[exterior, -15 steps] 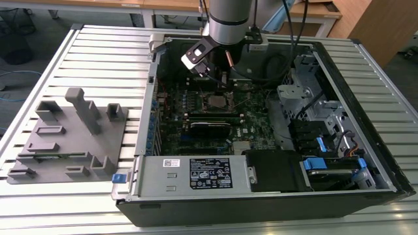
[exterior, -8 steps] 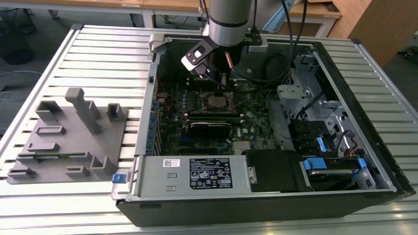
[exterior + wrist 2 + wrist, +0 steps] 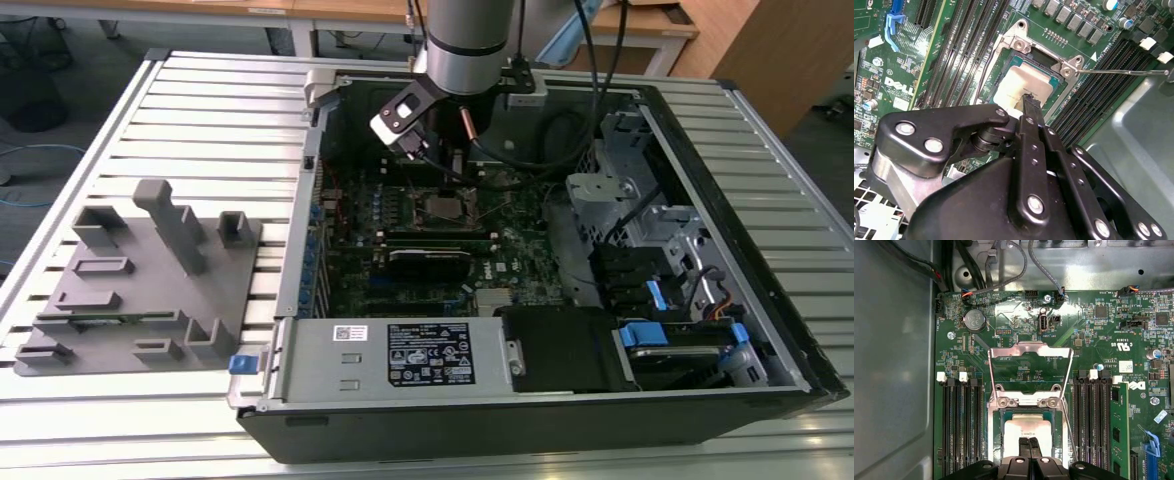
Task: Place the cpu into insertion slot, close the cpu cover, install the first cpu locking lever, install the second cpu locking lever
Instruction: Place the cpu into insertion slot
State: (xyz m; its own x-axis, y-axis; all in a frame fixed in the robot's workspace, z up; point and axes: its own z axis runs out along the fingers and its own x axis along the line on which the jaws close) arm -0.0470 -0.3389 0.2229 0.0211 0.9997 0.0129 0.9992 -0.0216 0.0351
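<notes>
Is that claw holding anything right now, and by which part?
Nothing, apparently: the gripper is shut, its tips over the cpu, which lies in its socket.

The slatted desk [image 3: 187, 110] carries an open computer case [image 3: 534, 410] beneath the end effector [image 3: 1029, 441]. A grey fixture block [image 3: 147, 285] lies beside the case, well apart from the end effector.

The arm [image 3: 470, 40] is a silver-grey cylinder. The gripper [image 3: 1029, 100] is matte black: flat linked bars and rounded knuckles, dotted with silver screws [image 3: 1035, 202]. Black cables [image 3: 589, 50] run by the arm; a copper-coloured rod [image 3: 467, 122] sits at its wrist.
</notes>
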